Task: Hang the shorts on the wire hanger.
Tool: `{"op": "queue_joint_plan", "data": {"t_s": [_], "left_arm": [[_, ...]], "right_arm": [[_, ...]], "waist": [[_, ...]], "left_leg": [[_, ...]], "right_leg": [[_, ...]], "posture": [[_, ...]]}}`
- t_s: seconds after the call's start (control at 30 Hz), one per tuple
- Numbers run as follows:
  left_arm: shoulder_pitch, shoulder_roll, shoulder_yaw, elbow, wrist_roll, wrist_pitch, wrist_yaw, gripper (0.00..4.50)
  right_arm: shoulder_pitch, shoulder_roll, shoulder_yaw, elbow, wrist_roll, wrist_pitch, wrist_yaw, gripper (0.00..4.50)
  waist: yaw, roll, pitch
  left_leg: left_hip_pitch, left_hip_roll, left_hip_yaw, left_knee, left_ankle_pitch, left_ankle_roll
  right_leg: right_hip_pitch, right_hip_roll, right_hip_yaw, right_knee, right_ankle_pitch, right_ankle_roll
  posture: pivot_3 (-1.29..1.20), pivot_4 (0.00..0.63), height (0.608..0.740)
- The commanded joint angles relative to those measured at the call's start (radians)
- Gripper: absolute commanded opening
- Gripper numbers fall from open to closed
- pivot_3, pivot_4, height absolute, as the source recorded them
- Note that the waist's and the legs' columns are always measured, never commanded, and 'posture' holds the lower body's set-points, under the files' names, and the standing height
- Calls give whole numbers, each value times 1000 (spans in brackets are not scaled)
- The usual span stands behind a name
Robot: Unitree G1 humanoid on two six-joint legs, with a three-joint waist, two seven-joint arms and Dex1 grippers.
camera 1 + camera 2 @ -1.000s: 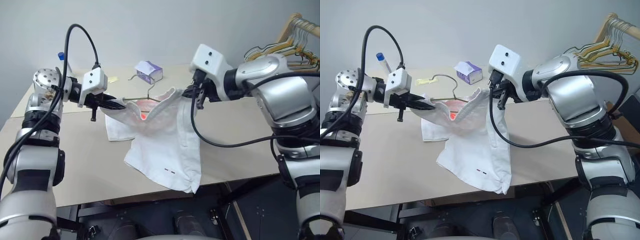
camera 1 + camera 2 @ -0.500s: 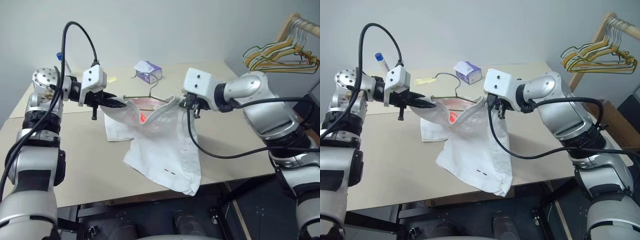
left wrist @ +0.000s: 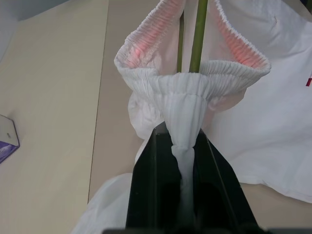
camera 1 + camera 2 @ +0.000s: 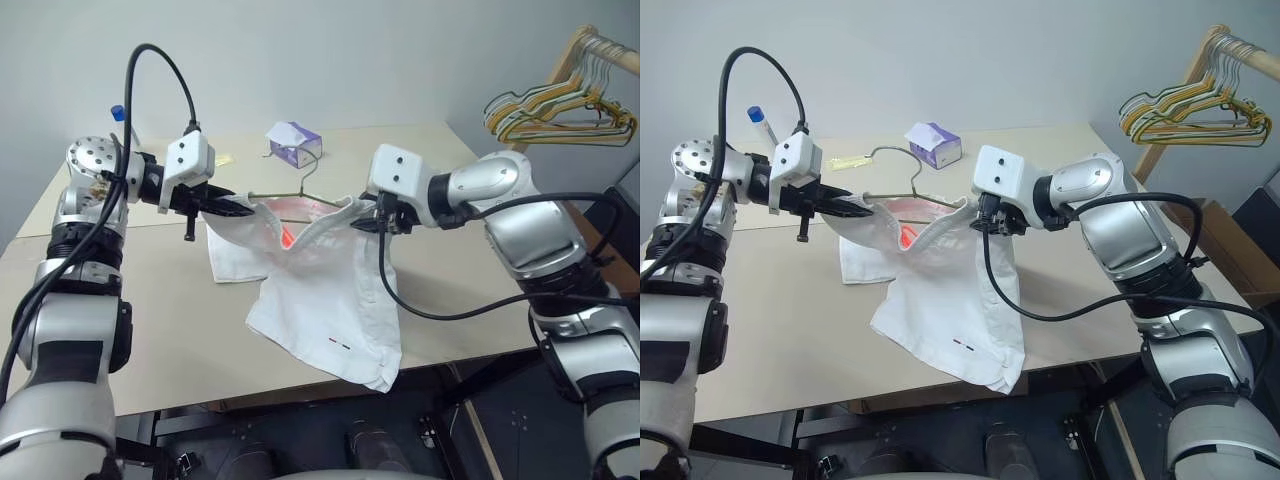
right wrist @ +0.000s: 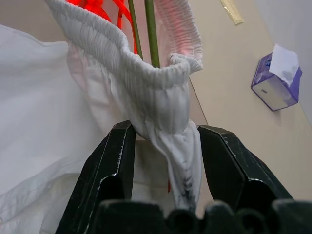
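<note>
The white shorts hang spread between my two grippers above the table, one leg draping over the table's front edge. Inside the gathered waistband runs the olive-green wire hanger, and its silvery hook sticks out behind. My left gripper is shut on the waistband's left end. At the right end, my right gripper stands open. Its fingers are spread on either side of the bunched waistband, which lies loosely between them. The green wire also passes just beyond that bunch.
A purple-and-white tissue box sits at the back of the beige table. A bunch of yellow and pale hangers hangs on a wooden rack at the far right. A blue-capped tube stands at the back left.
My right gripper has sunk a little and opened its fingers around the waistband's right end, which sags slightly. The left gripper has kept its hold and stayed still.
</note>
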Motion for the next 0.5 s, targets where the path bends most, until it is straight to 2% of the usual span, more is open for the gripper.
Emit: {"op": "queue_joint_plan", "data": {"t_s": [0.03, 0.13, 0.23, 0.4, 0.43, 0.5], "left_arm": [[-9, 5, 38, -45, -38, 12, -13, 0], [-7, 5, 41, -52, -39, 16, -13, 0], [-8, 3, 44, -55, -40, 17, -11, 0], [-4, 5, 33, -47, -20, 2, 1, 0], [-4, 5, 36, -45, -22, 2, 2, 0], [-2, 2, 44, -40, -29, -16, 5, 0]], "right_arm": [[-10, 14, -58, 9, 29, -19, 9, 2389], [-10, 32, -68, 21, 53, -7, 20, 2389], [-10, 46, -69, 29, 65, 7, 29, 1892], [-9, 54, -66, 44, 65, 20, 19, 214], [-8, 54, -67, 43, 66, 22, 18, 10], [2, 52, -67, 42, 62, 16, 16, 10]], "waist": [[-2, 0, 0], [-7, 0, 0], [-9, 0, 0], [-10, 0, 0], [-10, 0, 0], [-10, 0, 0]], "left_leg": [[0, 0, 0, 0, 0, 0], [0, 0, 0, 0, 0, 0], [0, 0, -1, 0, 0, 0], [0, 0, -1, 0, 0, 0], [0, 0, -1, 0, 0, 0], [0, 0, -1, 0, 0, 0]], "right_leg": [[0, 0, 0, 0, 0, 0], [0, 0, 0, 0, 0, 0], [0, 0, 0, 0, 0, 0], [0, 0, 0, 0, 0, 0], [0, 0, 0, 0, 0, 0], [0, 0, 0, 0, 0, 0]], "posture": [[-83, 0, 740], [-82, 0, 740], [-80, 0, 740], [-80, 0, 740], [-81, 0, 740], [-82, 0, 740]]}}
